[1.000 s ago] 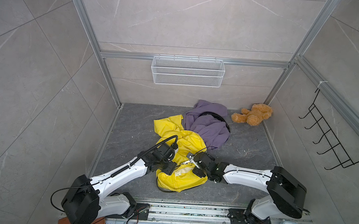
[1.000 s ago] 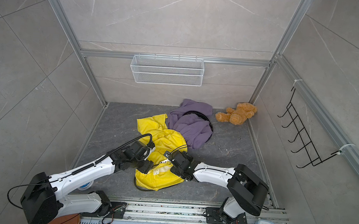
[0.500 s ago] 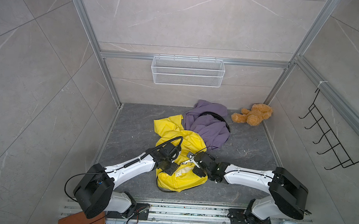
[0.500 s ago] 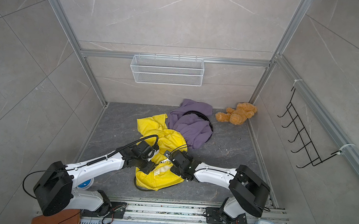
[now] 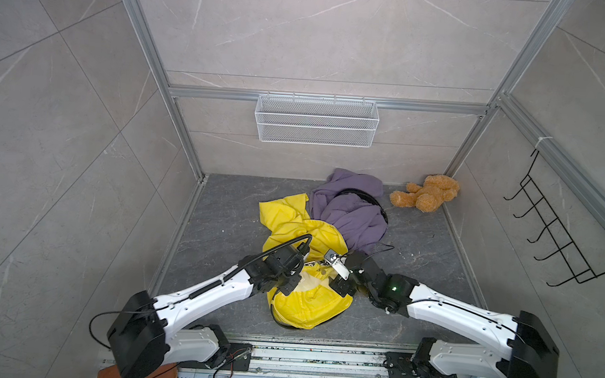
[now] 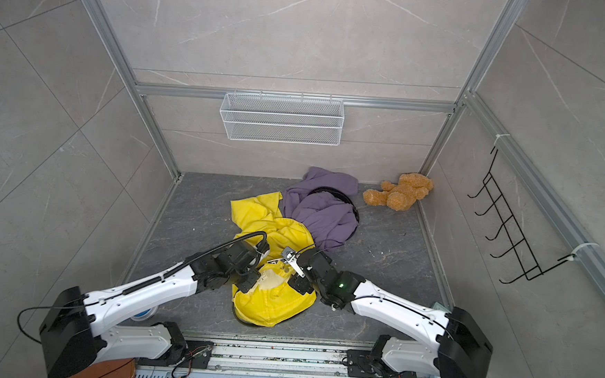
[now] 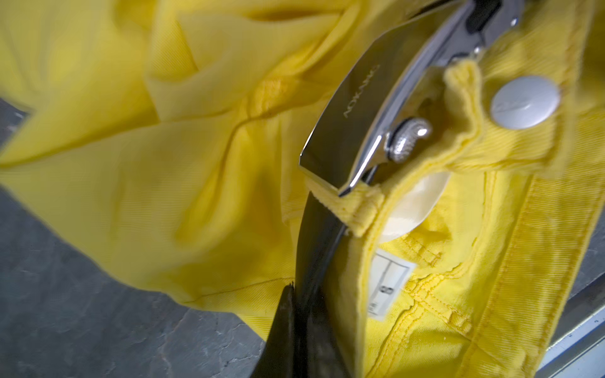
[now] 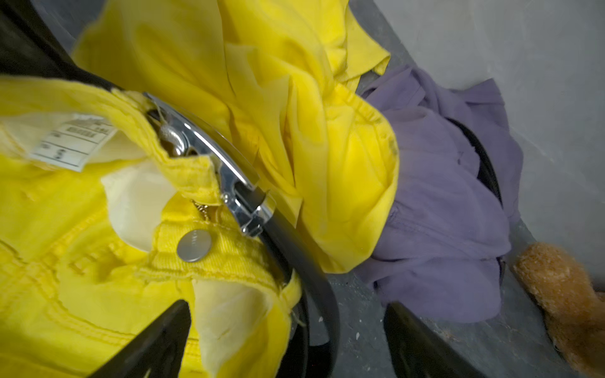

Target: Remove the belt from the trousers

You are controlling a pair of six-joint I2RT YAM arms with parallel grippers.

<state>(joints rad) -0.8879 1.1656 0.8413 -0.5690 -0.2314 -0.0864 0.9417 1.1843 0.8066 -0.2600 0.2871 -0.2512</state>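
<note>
The yellow trousers point(image 5: 308, 305) lie crumpled on the grey floor, in both top views point(image 6: 272, 303). A black belt point(image 7: 317, 245) with a silver buckle point(image 7: 353, 121) runs through their waistband. My left gripper point(image 7: 304, 333) is shut on the belt strap just below the buckle, beside the waistband edge. One dark finger point(image 7: 281, 327) shows; the other is hidden. My right gripper point(image 8: 288, 343) stands open, its fingers point(image 8: 157, 340) straddling the waistband and the belt point(image 8: 304, 261). Both grippers meet at the waist opening, left point(image 5: 291, 283) and right point(image 5: 338, 278).
A purple garment point(image 5: 350, 207) with a black band lies behind the trousers. A brown teddy bear point(image 5: 426, 197) sits in the back right corner. A white wire basket point(image 5: 316, 120) hangs on the back wall, and a black hook rack point(image 5: 557, 241) on the right wall.
My left gripper has shut on the belt strap. The right gripper has risen, open.
</note>
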